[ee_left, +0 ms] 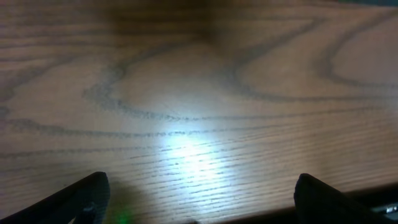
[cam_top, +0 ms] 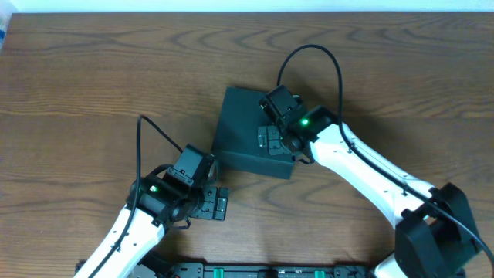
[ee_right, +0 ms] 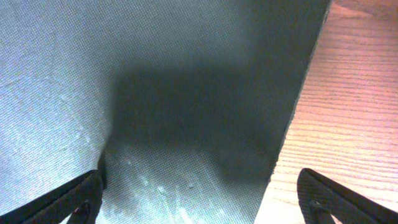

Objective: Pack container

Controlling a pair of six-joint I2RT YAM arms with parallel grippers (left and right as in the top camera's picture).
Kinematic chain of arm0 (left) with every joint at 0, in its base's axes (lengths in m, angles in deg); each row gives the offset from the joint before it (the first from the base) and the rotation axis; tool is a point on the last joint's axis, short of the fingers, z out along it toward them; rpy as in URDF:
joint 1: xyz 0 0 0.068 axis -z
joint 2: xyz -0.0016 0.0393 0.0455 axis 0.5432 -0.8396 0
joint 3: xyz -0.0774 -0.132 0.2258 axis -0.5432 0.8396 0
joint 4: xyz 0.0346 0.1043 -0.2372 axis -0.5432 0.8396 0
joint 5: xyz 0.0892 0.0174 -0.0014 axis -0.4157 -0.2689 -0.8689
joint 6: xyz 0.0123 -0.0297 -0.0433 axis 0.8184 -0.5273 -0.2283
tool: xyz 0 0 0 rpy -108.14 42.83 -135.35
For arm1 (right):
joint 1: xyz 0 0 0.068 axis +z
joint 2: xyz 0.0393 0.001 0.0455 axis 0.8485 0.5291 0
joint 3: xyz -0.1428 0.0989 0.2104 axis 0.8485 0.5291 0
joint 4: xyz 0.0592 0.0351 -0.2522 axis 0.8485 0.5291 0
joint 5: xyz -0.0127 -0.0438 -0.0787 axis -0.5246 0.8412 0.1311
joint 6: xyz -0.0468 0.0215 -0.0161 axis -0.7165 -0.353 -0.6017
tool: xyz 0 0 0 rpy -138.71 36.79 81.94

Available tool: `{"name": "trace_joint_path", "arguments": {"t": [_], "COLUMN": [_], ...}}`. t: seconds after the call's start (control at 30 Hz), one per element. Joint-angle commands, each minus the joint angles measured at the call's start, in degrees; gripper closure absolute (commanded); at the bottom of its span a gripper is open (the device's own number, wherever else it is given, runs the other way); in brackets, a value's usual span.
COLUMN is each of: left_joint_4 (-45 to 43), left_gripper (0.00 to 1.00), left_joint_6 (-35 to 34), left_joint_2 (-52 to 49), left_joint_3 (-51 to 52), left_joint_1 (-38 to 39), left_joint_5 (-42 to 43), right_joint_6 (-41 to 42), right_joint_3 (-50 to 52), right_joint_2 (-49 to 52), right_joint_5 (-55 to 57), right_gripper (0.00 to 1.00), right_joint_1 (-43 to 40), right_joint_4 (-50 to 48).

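Overhead: container (cam_top: 243, 127) directly beneath right gripper (cam_top: 272, 139); jaws spread wide, empty, arm reaching in from lower right. Left gripper (cam_top: 218, 203) equally wide, empty, low over table (cam_top: 93, 77), container just ahead-right.

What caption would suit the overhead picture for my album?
Two robot arms at a wooden table: right fingers open over the dark container, left fingers open above bare wood.

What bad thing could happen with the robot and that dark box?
The right gripper, open, hangs over the dark matte square box near its edge; pressing there might slide it across the smooth wooden table. The left gripper, open over bare wood, is not steadying the box, so it could twist away.
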Motion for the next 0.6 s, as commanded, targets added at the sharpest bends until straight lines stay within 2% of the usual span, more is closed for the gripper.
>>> {"name": "trace_joint_path", "arguments": {"t": [0.0, 0.07, 0.2, 0.57], "left_joint_4": [-0.04, -0.26, -0.46, -9.55], "left_gripper": [0.04, 0.04, 0.04, 0.04], "left_joint_6": [-0.98, -1.31, -7.15, -7.45], "left_joint_2": [0.42, 0.22, -3.06, -15.15], "left_joint_3": [0.24, 0.24, 0.24, 0.24], "left_joint_1": [0.17, 0.17, 0.17, 0.17], "left_joint_5": [-1.79, -3.74, -12.98, -14.43], "right_joint_6": [-0.7, -0.7, -0.59, 1.27], "right_joint_3": [0.15, 0.31, 1.38, 5.77], "right_joint_2": [2.05, 2.05, 2.05, 2.05], "right_joint_5": [1.31, 1.31, 1.31, 1.81], "right_gripper": [0.01, 0.01, 0.01, 0.01], "right_joint_1": [-0.39, -0.39, -0.39, -0.39], "right_joint_4": [1.14, 1.16, 1.77, 0.66]}}
